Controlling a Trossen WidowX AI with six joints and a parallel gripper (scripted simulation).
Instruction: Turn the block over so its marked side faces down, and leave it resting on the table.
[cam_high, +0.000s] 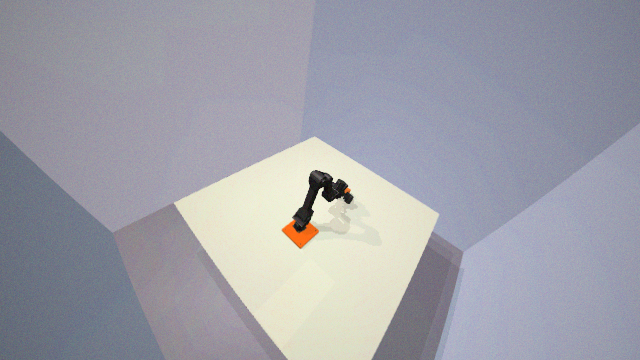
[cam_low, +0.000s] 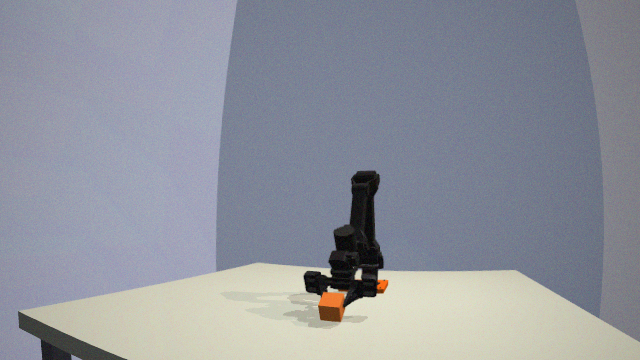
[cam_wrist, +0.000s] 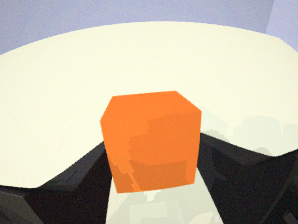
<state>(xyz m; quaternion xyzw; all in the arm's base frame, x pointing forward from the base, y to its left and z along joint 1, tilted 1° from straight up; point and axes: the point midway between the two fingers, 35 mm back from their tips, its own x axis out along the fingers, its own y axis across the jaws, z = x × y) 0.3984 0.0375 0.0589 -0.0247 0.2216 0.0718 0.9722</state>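
Observation:
The orange block (cam_high: 347, 190) (cam_low: 331, 306) (cam_wrist: 152, 142) is held between the two black fingers of my gripper (cam_low: 334, 302) (cam_wrist: 150, 141), one finger on each side. My gripper is shut on the block and tilted, pointing outward from the arm base and somewhat down. In the exterior view the block appears a little above the table (cam_low: 450, 320) (cam_high: 360, 300), with shadow around and below it; the exact gap is hard to tell. The faces that show are plain orange; no marked side can be made out, and the faces against the fingers and underneath are hidden.
The arm stands on an orange base plate (cam_high: 300, 241) (cam_low: 383, 286), behind the gripper in the exterior view. The table's far edge shows across the top of the wrist view. Shadows of the arm lie on the table beside it.

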